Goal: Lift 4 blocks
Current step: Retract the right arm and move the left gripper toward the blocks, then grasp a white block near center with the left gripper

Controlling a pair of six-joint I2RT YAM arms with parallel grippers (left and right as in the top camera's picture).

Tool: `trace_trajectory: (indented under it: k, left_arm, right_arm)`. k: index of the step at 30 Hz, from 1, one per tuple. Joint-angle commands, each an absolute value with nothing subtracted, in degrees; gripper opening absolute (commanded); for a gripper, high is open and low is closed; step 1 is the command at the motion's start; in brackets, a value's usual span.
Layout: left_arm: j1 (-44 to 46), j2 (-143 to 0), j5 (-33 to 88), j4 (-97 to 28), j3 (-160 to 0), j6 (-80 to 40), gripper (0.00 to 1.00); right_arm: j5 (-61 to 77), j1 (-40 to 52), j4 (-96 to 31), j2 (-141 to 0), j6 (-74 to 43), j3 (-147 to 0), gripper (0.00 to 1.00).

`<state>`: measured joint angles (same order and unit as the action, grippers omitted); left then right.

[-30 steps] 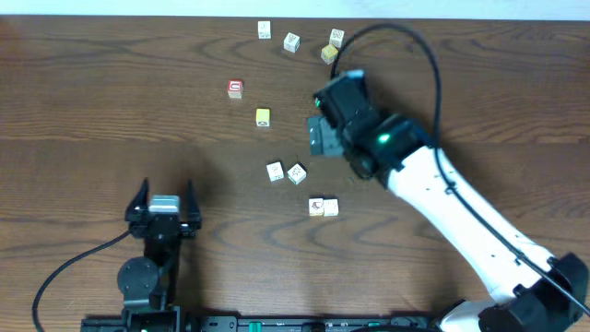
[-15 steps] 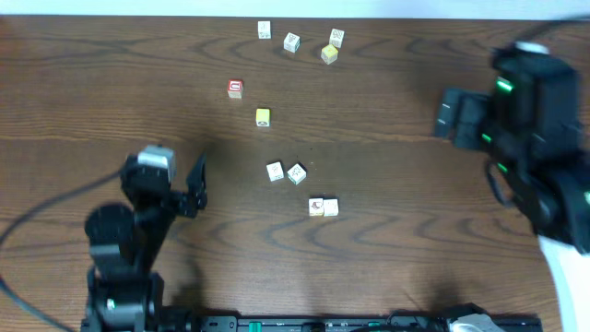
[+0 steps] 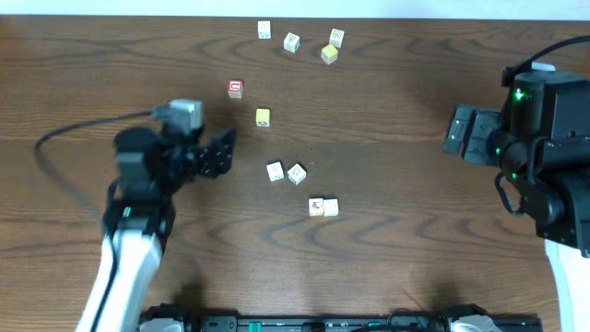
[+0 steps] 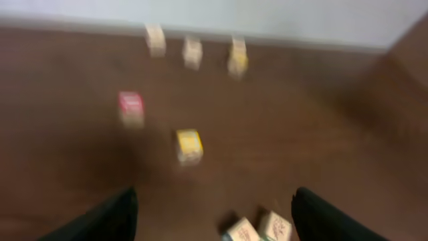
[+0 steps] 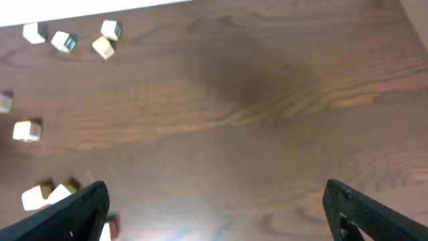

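Observation:
Several small white blocks lie on the wooden table. One pair of blocks (image 3: 275, 171) (image 3: 296, 172) sits mid-table, and another pair (image 3: 316, 207) (image 3: 330, 207) touches just in front of it. My left gripper (image 3: 221, 153) is open and points right, a short way left of the first pair. In the blurred left wrist view that pair (image 4: 241, 231) (image 4: 275, 226) lies low between the dark fingers (image 4: 107, 217) of the left gripper (image 4: 214, 221). My right gripper (image 3: 461, 132) hangs open at the far right, away from all blocks, with bare wood in the right gripper (image 5: 221, 214).
Three more white cubes (image 3: 265, 29) (image 3: 291, 41) (image 3: 336, 37) and a yellow cube (image 3: 329, 53) stand along the back edge. A red cube (image 3: 235, 88) and a second yellow cube (image 3: 263, 116) lie left of centre, just behind my left gripper.
The left arm rose from the front edge and swung right toward the middle blocks. The right arm pulled back from the table's centre to the far right. No block moved.

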<state>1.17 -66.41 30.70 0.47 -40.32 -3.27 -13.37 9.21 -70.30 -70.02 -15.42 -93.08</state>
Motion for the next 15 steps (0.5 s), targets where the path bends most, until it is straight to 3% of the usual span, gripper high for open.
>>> trace_trajectory:
  k: [1,2,4,10,11,13,15]
  left_arm:
    - [4.84,-74.13,29.93,-3.38,-47.83,-3.64,0.74]
    - [6.33,-76.58,27.92,-5.8,-49.87,-3.03,0.74]
    - [9.1,-80.03,24.97,-9.98,-52.75,-0.93,0.84]
    - [19.64,-83.05,18.57,-17.54,-54.48,3.18,0.84]
    - [21.02,-83.05,18.33,-17.96,-54.48,3.16,0.81]
    - [23.49,-83.2,17.21,-17.96,-54.43,0.75,0.49]
    - [25.12,-83.48,10.87,-18.87,-54.43,-5.76,0.46]
  right_arm:
    - [-13.43,6.0,-69.56,-70.19,-14.5,-90.11,0.99]
    - [-13.39,4.69,-69.56,-70.19,-14.5,-89.27,0.99]
    - [-12.86,1.93,-69.56,-70.19,-14.48,-87.92,0.99]
    - [-2.28,-7.2,-68.16,-70.19,-10.55,-84.2,0.99]
    - [-0.58,-8.23,-67.88,-70.19,-9.89,-83.55,0.98]
    - [1.02,-9.63,-67.11,-70.17,-9.54,-81.87,0.97]
    - [1.21,-9.76,-66.59,-70.17,-9.56,-80.36,0.96]
